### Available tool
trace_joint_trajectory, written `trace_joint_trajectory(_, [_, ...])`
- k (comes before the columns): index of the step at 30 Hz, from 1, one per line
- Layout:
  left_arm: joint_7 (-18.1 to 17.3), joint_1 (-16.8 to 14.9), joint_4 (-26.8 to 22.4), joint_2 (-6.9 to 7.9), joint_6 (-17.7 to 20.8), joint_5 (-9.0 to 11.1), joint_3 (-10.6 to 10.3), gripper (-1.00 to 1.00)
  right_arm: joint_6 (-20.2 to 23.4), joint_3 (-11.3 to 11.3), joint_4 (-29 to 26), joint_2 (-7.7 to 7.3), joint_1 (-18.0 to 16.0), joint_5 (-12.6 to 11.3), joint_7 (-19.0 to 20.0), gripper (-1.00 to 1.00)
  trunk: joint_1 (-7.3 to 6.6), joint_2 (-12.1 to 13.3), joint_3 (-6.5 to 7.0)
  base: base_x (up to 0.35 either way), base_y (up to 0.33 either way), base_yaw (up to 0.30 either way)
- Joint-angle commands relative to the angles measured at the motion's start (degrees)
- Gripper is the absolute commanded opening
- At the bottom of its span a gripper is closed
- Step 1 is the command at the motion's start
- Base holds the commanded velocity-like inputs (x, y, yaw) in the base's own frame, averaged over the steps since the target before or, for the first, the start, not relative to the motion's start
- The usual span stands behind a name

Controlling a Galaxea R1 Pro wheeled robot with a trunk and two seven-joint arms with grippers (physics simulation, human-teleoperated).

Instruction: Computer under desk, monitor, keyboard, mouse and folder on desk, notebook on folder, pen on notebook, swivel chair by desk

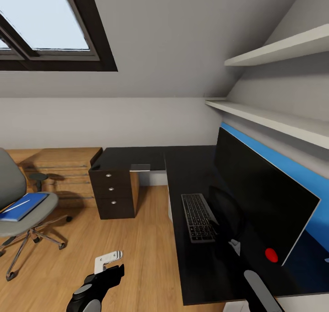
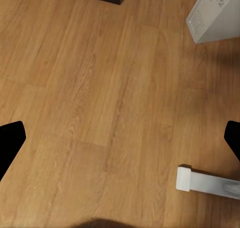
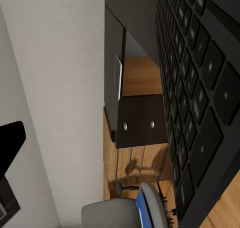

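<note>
The left end effector (image 1: 108, 260) hangs low over the wooden floor (image 1: 137, 239), its black fingers spread wide with nothing between them. In the left wrist view the computer (image 2: 215, 15), a light grey tower, stands on that floor. The right arm (image 1: 260, 291) reaches over the near edge of the desk (image 1: 201, 266); whether the right end effector is spread or closed cannot be told. The keyboard (image 1: 199, 217) lies on the desk just beside the monitor (image 1: 260, 197), which stands along the desk's far-right edge. Well apart, by the wooden dresser (image 1: 59, 170), stands the swivel chair (image 1: 23, 211) with the blue folder (image 1: 23, 207) flat on its seat. A small grey notebook (image 1: 140, 167) rests at the desk's front edge over the open gap, just right of the drawers (image 1: 112, 190).
</note>
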Motion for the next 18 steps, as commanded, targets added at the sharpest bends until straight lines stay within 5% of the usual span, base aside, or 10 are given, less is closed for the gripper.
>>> trace_joint_trajectory(1, [0.5,-0.1,-0.1,0.04,0.1,0.4,-0.1,1.00,0.1,0.1,0.0,-0.05,0.0,-0.5,0.1,1.00,0.01,-0.1,-0.08,0.000,0.000,0.000])
trace_joint_trajectory(8, [0.5,-0.1,-0.1,0.04,0.1,0.3,-0.1,1.00,0.1,0.1,0.0,-0.05,0.0,-0.5,0.1,1.00,0.01,-0.1,-0.08,-0.044,0.000,0.000])
trace_joint_trajectory(18, [0.4,-0.1,-0.1,0.09,0.1,0.3,-0.1,1.00,0.1,0.1,0.0,-0.05,0.0,-0.4,0.1,1.00,0.01,-0.1,-0.08,-0.305,0.000,0.000])
